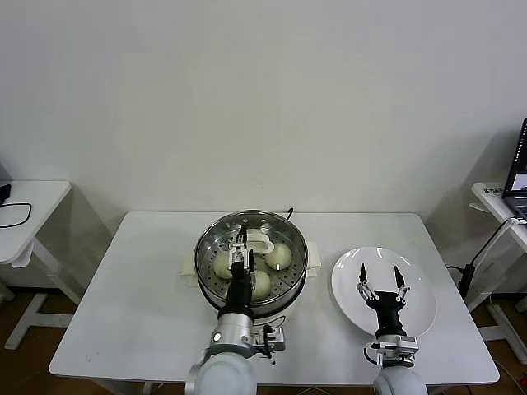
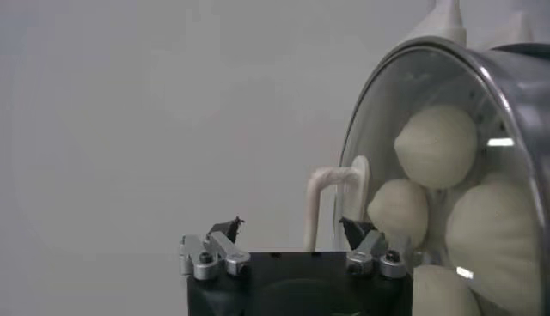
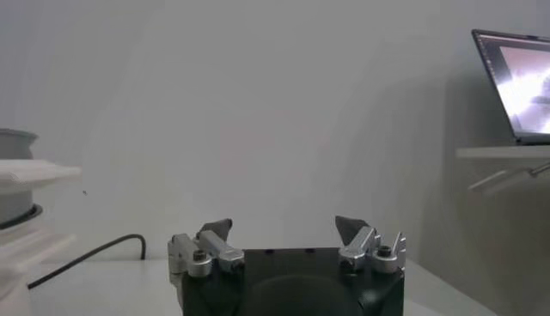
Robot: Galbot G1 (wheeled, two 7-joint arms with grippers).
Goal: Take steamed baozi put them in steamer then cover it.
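Observation:
The steamer [image 1: 207,247] stands at the table's middle with the clear glass cover [image 1: 284,234] lying on it. The cover's white handle [image 1: 262,241] is at its centre. Baozi [image 1: 278,255] show through the glass, and the left wrist view shows several of them [image 2: 438,146]. My left gripper [image 1: 241,247] is open just above the cover, and the handle [image 2: 331,202] stands between its spread fingers [image 2: 290,227] without being clamped. My right gripper [image 1: 381,284] is open and empty above the white plate [image 1: 420,317]; it also shows in the right wrist view [image 3: 284,230].
The empty white plate lies right of the steamer. A black power cord [image 1: 288,214] runs behind the steamer and shows in the right wrist view [image 3: 86,253]. A laptop [image 3: 516,86] sits on a side table at the far right. Another side table [image 1: 25,206] stands at the left.

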